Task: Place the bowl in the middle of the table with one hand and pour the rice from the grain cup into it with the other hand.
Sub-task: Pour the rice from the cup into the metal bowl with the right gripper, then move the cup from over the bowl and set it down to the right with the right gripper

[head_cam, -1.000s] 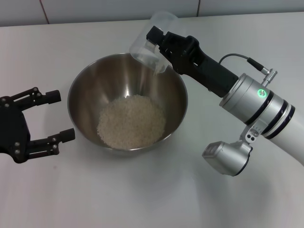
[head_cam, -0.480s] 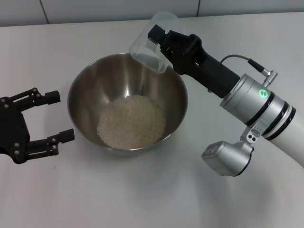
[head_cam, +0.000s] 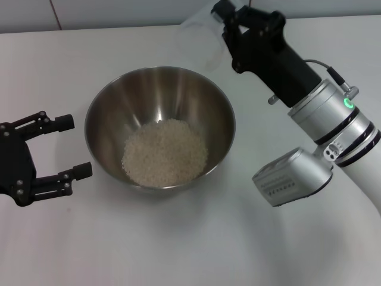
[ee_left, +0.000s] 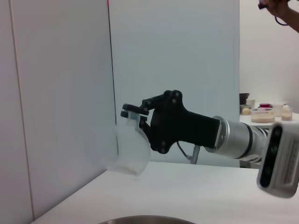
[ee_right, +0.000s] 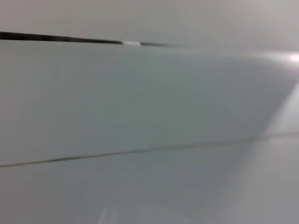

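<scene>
Right gripper (head_cam: 229,27) holds empty, clear grain cup (head_cam: 202,42).

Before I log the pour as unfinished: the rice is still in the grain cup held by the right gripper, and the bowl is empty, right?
No. The head view shows the rice heaped in the bowl; the grain cup in the right gripper looks empty.

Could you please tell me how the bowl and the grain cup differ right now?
The bowl is shiny steel and wide; the grain cup is clear plastic and far smaller. The bowl rests on the table holding the rice; the cup looks empty, gripped above the table beyond the bowl by the right end effector. The left end effector sits open beside the bowl.
</scene>
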Action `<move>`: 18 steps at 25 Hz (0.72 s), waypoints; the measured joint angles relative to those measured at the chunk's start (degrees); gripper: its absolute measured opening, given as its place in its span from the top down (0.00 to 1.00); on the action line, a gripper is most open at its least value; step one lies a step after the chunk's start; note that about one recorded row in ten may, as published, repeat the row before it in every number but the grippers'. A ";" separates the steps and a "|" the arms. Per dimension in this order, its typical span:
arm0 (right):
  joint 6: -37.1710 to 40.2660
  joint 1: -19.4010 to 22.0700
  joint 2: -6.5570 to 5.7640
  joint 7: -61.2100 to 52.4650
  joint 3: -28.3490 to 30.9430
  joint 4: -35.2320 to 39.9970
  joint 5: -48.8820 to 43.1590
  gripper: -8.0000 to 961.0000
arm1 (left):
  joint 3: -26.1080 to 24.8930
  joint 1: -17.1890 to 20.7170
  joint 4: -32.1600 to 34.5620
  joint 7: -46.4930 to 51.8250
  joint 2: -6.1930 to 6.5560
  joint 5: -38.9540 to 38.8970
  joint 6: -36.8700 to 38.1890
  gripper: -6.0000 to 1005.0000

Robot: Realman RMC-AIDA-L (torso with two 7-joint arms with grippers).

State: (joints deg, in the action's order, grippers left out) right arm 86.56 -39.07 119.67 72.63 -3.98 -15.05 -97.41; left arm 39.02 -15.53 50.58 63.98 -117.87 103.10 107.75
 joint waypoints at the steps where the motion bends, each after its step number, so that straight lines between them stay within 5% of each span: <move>1: 0.00 0.00 0.00 0.00 0.00 0.00 0.00 0.98 | 0.00 0.02 0.00 0.00 0.02 -0.02 0.00 0.18; 18: -5.76 7.07 -0.49 -60.73 6.25 5.30 -0.49 0.97 | -0.09 0.11 0.05 0.00 0.01 -0.09 0.00 0.18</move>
State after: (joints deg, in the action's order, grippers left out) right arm 80.80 -32.00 119.18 11.90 2.27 -9.75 -97.89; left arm 38.93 -15.42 50.63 63.98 -117.86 103.01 107.75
